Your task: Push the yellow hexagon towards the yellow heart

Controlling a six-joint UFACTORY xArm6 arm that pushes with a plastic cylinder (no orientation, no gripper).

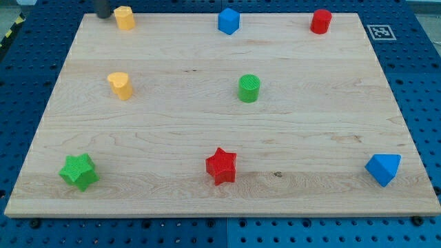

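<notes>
My tip just left of yellow hexagon, nr touching.

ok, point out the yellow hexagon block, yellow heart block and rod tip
yellow hexagon block (125, 17): camera view, top face.
yellow heart block (120, 84): camera view, top face.
my tip (103, 15): camera view, rod's lower end, just left of the hexagon.

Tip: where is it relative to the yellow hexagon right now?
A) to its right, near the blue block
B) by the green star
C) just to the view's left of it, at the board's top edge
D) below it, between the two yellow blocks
C: my tip shows as a dark rod end at the view's top, immediately left of the yellow hexagon, with the yellow heart lower down the board.
</notes>
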